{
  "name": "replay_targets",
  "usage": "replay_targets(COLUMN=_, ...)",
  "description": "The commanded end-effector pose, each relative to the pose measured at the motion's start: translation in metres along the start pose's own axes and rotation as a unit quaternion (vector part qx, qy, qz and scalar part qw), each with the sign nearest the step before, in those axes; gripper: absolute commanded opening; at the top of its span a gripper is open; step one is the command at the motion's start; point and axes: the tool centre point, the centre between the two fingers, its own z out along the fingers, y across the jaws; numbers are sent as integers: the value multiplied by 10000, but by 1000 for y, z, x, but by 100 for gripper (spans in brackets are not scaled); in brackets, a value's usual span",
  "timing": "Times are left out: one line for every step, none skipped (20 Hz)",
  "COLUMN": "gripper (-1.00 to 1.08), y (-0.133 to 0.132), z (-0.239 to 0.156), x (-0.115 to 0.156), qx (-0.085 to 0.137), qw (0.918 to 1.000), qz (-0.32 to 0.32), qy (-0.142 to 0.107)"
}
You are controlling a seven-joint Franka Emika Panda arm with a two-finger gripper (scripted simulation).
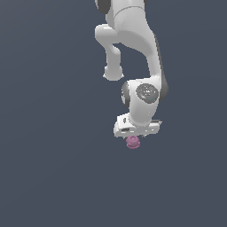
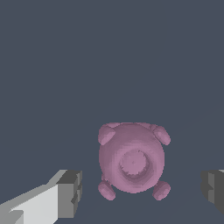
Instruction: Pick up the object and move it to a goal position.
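1. Nearest, we see our gripper (image 2: 140, 190) spread wide, its grey pads (image 2: 70, 192) either side of the object (image 2: 131, 159), touching nothing.
2. Beyond, the pink-mauve lump with four small bumps sits on the plain grey floor (image 1: 44, 177).

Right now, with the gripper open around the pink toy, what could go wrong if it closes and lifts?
1. The pink toy is round and smooth, so it may slip out when the gripper closes.
2. In the wrist view the toy sits nearer one finger than the other, so that finger may push it sideways first.
3. Its small bumps could catch a pad and tilt it.
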Motion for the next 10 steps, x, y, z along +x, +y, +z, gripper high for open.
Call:
replay_targets(gripper=100, y=0, z=5, x=0, qx=0, qw=10000, qz=2, qy=-1)
replay_targets(gripper=100, y=0, z=9, x=0, qx=0, qw=10000, qz=2, qy=-1)
replay_targets(gripper=100, y=0, z=13, x=0, qx=0, qw=10000, qz=2, qy=1)
replay_targets(gripper=100, y=0, z=18, x=0, qx=0, qw=10000, qz=2, qy=1)
replay_targets(gripper=100, y=0, z=24, x=0, qx=1, qw=10000, qz=3, qy=4)
replay_targets(gripper=100, y=0, z=30, x=0, qx=1, qw=10000, qz=3, qy=7)
replay_targets(gripper=100, y=-1, z=35, x=0, qx=1, qw=10000, qz=3, qy=7)
replay_targets(gripper=100, y=-1, z=40, x=0, qx=2, qw=10000, qz=4, qy=9)
replay_targets(gripper=100, y=-1, z=43, x=0, qx=2, qw=10000, qz=4, qy=9)
replay_targets(gripper=100, y=-1, z=46, x=0, qx=2, qw=10000, qz=4, qy=9)
